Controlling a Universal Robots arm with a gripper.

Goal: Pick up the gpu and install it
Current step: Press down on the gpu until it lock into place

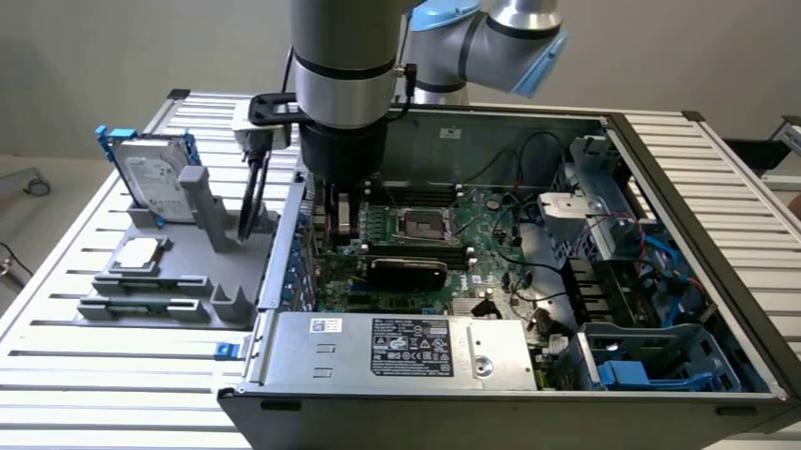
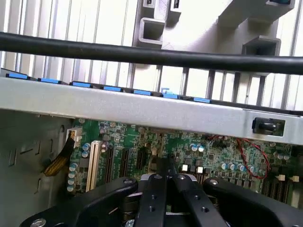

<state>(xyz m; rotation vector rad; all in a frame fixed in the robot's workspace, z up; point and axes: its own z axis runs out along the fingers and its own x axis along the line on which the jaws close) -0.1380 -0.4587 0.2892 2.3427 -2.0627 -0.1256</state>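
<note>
On the exterior view's left, the slatted table carries a grey holder. A hard drive in a blue frame stands upright at the holder's far end. A small square chip lies flat nearer the middle, and a narrow black stick lies along the near end.

Just to the right stands the open case, and the arm comes straight down inside it, close to its left wall. The gripper is low over the motherboard, at the edge nearest that wall.

In the wrist view the two black fingers are pressed together at their tips (no gap between them). They hang above the green board just short of a row of slots. The slots run towards the case's grey wall, which has blue tabs along it.

Whether the clenched tips pinch anything I cannot tell. I cannot pick out the gpu with any certainty either, so how it lies relative to the gripper stays unclear.

Further right in the exterior view, the bare socket sits mid-board with a black block just in front of it. The silver power supply lies along the near side. A drive cage with blue parts fills the right-hand corner.
</note>
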